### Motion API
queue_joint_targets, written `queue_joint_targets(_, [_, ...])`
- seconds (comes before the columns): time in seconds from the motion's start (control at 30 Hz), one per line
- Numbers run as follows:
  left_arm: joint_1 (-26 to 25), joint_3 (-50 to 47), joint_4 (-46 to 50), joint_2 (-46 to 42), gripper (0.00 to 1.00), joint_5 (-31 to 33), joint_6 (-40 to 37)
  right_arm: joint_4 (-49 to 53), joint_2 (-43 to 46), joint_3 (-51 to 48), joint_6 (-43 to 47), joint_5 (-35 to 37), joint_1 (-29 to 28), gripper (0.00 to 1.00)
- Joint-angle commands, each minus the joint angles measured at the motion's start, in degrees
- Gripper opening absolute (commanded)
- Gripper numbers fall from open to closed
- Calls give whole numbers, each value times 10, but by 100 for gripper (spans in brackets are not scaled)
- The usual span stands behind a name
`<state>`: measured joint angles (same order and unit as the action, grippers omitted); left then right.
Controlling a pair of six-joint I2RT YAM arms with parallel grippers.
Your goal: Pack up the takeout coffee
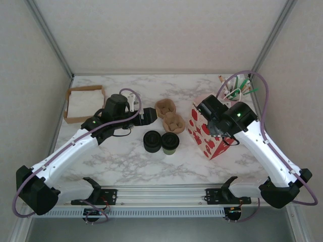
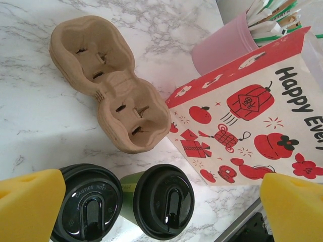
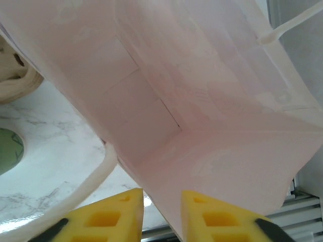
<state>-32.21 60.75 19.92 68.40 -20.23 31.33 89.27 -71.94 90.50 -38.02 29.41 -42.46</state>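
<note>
Left wrist: takeout coffee (image 2: pixel 164 207) beneath wide left pincer (image 2: pixel 161 204).

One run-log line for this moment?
left gripper open, empty; right gripper open at paper bag rim; lidded cups outside bag; cup carrier empty

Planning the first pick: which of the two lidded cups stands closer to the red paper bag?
The green-sided cup, on the right of the pair in the overhead view. The other cup, black from above, stands farther from the bag.

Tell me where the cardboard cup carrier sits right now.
Top view: the cardboard cup carrier lies mid-table, empty, just beyond the two lidded cups and left of the red-patterned paper bag.
</note>
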Motion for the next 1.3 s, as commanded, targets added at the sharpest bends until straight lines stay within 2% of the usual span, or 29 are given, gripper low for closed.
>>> queue_joint_targets(0.0, [-6,22,-15,-7,99,15,3,14,7,31,10,7,-17,34])
queue_joint_targets(0.07, [-6,20,-19,-13,99,21,4,10,16,41,25,0,-18,41])
queue_joint_targets(0.2, [-6,15,-30,-34,100,33,7,7,32,77,57,-8,-18,66])
queue_joint_targets(0.3, [-7,8,-40,-52,99,48,8,-8,41,104,86,-34,-18,73])
queue_joint_targets(0.53, [-6,-35,-89,-130,100,99,11,-102,36,115,154,-180,-23,72])
queue_joint_targets(0.6, [-7,-46,-96,-153,100,114,10,-121,29,118,164,-196,-41,72])
queue_joint_targets(0.77, [-6,-79,-116,-206,100,154,12,-151,-12,132,191,-195,-101,72])
queue_joint_targets(0.93, [-6,-98,-110,-223,100,200,18,-156,-120,170,219,-184,-165,72])
queue_joint_targets(1.1, [-1,-103,-82,-204,100,235,35,-139,-220,207,206,-143,-165,72])
queue_joint_targets(1.27, [29,-117,-72,-180,100,212,59,-91,-311,239,187,-90,-132,70])
